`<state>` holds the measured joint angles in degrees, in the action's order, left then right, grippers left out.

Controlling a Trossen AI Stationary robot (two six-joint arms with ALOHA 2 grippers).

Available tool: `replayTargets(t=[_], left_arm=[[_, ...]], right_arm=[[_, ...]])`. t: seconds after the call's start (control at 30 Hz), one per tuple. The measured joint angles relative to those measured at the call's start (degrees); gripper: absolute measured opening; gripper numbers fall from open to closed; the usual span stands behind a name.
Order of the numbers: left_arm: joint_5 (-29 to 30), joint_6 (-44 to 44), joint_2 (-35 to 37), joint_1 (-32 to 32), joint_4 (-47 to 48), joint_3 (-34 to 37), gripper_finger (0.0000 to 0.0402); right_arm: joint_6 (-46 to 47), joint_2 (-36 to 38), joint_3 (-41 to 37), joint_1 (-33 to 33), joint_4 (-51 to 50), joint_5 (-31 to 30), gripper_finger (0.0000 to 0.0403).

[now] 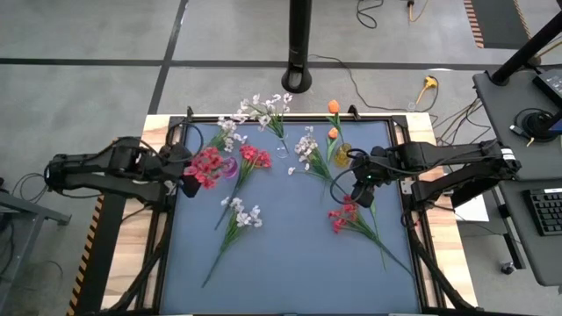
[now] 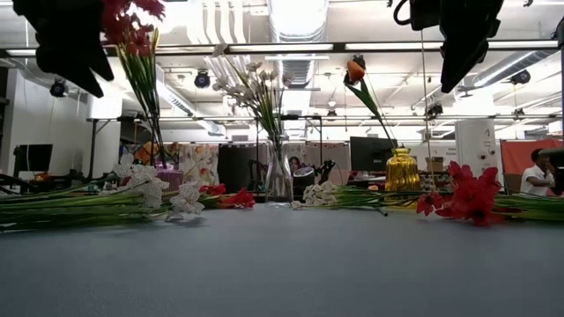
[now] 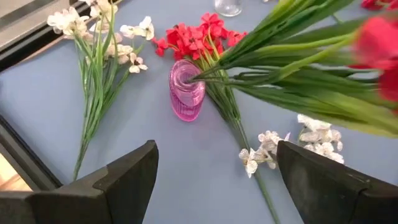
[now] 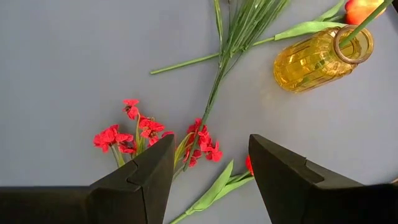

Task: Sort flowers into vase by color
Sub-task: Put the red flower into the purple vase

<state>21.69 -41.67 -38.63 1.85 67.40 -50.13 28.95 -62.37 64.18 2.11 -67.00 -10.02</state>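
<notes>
While the right gripper waits, left gripper [image 1: 188,173] beside pink vase [image 1: 228,166], fingers apart.

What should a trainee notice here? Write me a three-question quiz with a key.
1. True or false: the left gripper is shut on a stem.
2. Which vase holds the white sprays? A) pink B) clear C) amber
3. Fill in: the right gripper hangs open above a ___ spray lying on the table.
Key: 1 false, it is open. 2 B, the clear vase. 3 red: the red spray.
</notes>
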Motion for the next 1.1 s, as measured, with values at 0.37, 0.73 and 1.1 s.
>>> replayTargets(t=[0.37, 0.73, 1.1], left_arm=[[-2.84, 0.25, 0.09, 0.00, 5.57, -5.79, 0.0308], [-2.56, 0.89, -0.53, 0.00, 9.26, -15.74, 0.0308], [0.42, 0.92, -2.84, 0.00, 15.24, -24.53, 0.0308]], right_arm=[[-0.40, 0.00, 0.00, 0.00, 0.21, -0.02, 0.0199], [-0.66, 0.02, 0.00, 0.00, 0.42, -0.03, 0.0199], [-1.04, 0.02, 0.00, 0.00, 1.61, -0.03, 0.0199]])
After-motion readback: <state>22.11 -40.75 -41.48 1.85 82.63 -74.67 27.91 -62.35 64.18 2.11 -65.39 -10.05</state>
